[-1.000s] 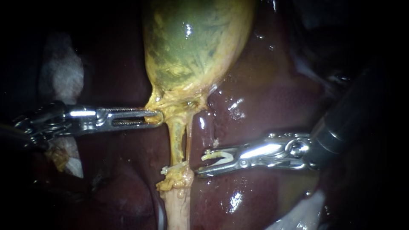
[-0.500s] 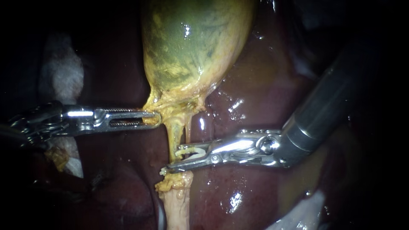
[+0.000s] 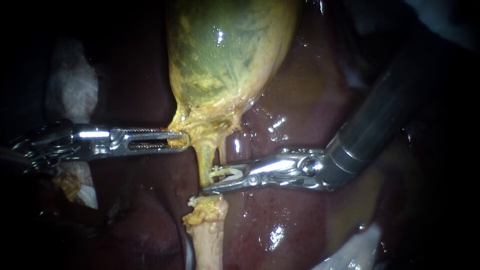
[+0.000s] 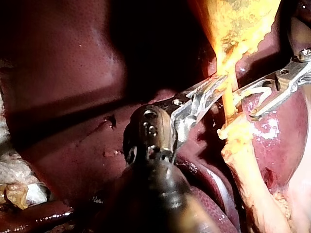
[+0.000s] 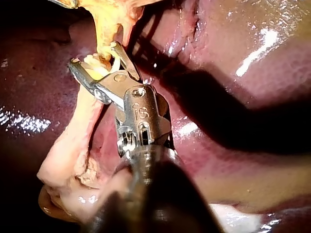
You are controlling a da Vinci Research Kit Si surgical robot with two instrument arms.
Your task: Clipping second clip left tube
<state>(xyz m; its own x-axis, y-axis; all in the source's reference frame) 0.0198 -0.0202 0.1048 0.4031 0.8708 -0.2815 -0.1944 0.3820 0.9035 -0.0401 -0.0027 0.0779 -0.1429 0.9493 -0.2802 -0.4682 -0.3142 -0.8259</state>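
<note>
Step in hand: judged as seating the second clip on the left tube, above the lower clip that sits on it.
Doing it well: the tube should probably lie fully between the two jaws, with both clip tips past its far edge. The clip should sit square across the tube and apart from the lower clip before the squeeze.
Risk: a thin strand runs just beside the left tube. Whether it also lies inside the jaws cannot be told, and closing over it would be a fault.
Right instrument: its hand stands partly open and carries the white clip, which both jaws touch.
Tube and hand: the left tube crosses at the jaw tips. In the right wrist view it appears to pass between the jaws, against the white clip, with the lower clip just beyond the hand.
Left instrument: its hand is closed on yellow tissue at the neck of the gallbladder, well above the clipping site, which seems to draw the tube taut.
Background: the liver, dark and wet, lies behind everything.
</note>
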